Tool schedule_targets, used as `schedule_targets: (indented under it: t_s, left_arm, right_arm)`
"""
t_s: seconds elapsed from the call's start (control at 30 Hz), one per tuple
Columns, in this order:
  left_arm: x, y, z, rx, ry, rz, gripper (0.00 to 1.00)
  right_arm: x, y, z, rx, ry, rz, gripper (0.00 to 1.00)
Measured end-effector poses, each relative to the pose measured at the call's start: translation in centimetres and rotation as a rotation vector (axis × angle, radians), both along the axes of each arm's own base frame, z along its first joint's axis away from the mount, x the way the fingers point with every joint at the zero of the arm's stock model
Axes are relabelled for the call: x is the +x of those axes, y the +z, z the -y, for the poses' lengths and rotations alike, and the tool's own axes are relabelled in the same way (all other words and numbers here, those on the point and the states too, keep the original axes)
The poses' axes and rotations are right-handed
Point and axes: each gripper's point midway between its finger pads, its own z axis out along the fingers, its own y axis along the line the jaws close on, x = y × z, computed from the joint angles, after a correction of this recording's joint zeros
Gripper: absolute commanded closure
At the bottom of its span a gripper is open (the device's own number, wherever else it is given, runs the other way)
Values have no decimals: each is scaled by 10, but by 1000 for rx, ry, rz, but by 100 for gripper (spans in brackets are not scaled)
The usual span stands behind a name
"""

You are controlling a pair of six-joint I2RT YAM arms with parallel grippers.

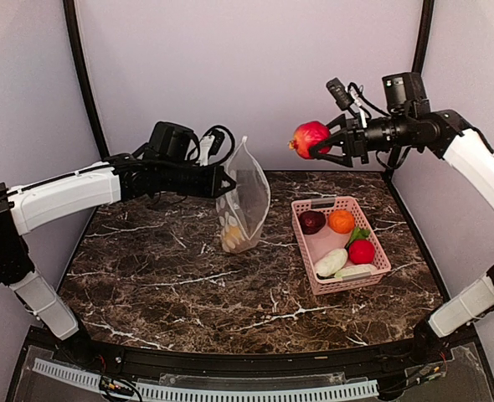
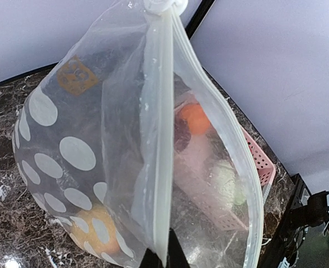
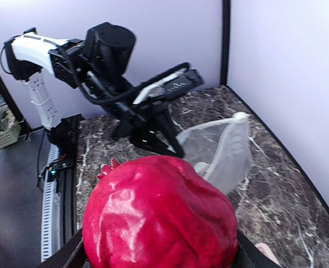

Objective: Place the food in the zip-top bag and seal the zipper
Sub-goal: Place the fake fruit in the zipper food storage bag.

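Note:
The zip-top bag (image 1: 247, 194), clear with white dots, hangs upright from my left gripper (image 1: 227, 181), which is shut on its mouth edge, and its bottom rests on the table. A yellow fruit (image 1: 230, 239) lies inside. In the left wrist view the bag (image 2: 81, 151) fills the frame, its mouth gapes, and the zipper (image 2: 162, 139) runs down to my left gripper (image 2: 161, 261). My right gripper (image 1: 316, 141) is shut on a red pomegranate (image 1: 307, 138), held high, right of the bag. The pomegranate (image 3: 159, 218) fills the right gripper (image 3: 159, 254).
A pink basket (image 1: 301, 236) stands on the table's right half. It holds a dark maroon fruit (image 1: 312, 221), an orange (image 1: 341, 221), a red fruit (image 1: 362, 251) and white vegetables (image 1: 331, 262). Grey walls close in the back and sides.

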Motion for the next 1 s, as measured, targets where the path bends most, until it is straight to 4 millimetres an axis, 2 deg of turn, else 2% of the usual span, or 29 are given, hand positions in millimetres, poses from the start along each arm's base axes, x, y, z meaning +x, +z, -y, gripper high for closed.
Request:
schedule_targets:
  t_s: [0.13,0.23,0.5,0.77,0.87,1.0]
  left_arm:
    - [-1,5,11,-34,-4,-22,99]
    - [-5,8,17,-57,-5,-36,99]
    - [-16,12,27,-97,-15,-65,99]
    - [-28,11,25,-138,-26,-92,99]
    - [-32,13,23,-151,-27,-95,99]
    - [-34,16,22,-166,-28,-98,99]
  right_arm:
    - [-19,-6,-38,20,128,-71,43]
    - [-25,-12,-56,47,195,-164,44]
    - [-13,-42,-87,48,259,-321,43]
    - [-8,-63,-99,4,238,-353,42]
    - [0,-70,-98,-20,196,-324,41]
    - [14,-88,-94,-79,118,-288,39]
